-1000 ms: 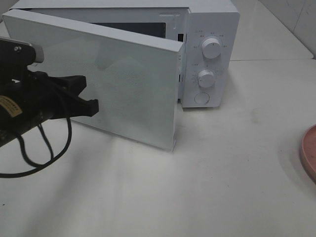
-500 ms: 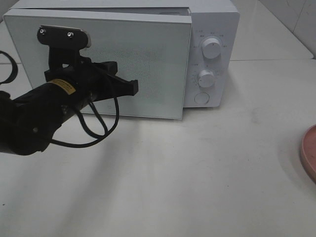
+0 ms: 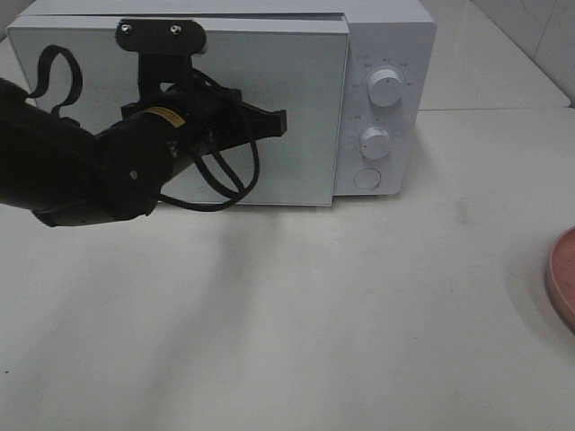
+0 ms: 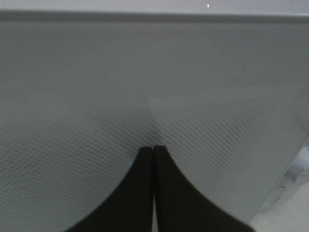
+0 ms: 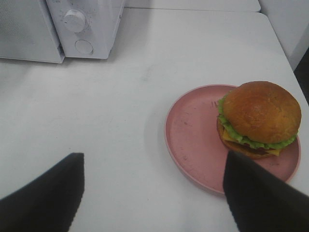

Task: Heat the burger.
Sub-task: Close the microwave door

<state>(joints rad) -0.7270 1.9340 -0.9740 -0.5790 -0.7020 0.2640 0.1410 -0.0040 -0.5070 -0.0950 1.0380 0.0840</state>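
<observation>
Microwave [image 3: 382, 54] stands at the rear of the bench [image 3: 359, 314], door [image 3: 305, 108] to the left of its two dials [image 3: 384, 87]. Left gripper [image 3: 274, 121] is in front of the door, against its face. Plate [image 5: 193, 140] lies at the bench's right edge, well apart from the microwave. Burger [image 5: 258, 118] sits on the plate, off-centre. Right gripper [image 5: 152, 193] hangs above the bench near the plate.

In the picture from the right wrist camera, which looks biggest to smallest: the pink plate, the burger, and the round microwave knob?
1. pink plate
2. burger
3. microwave knob, though it sits farther from the camera, which shrinks it.
</observation>
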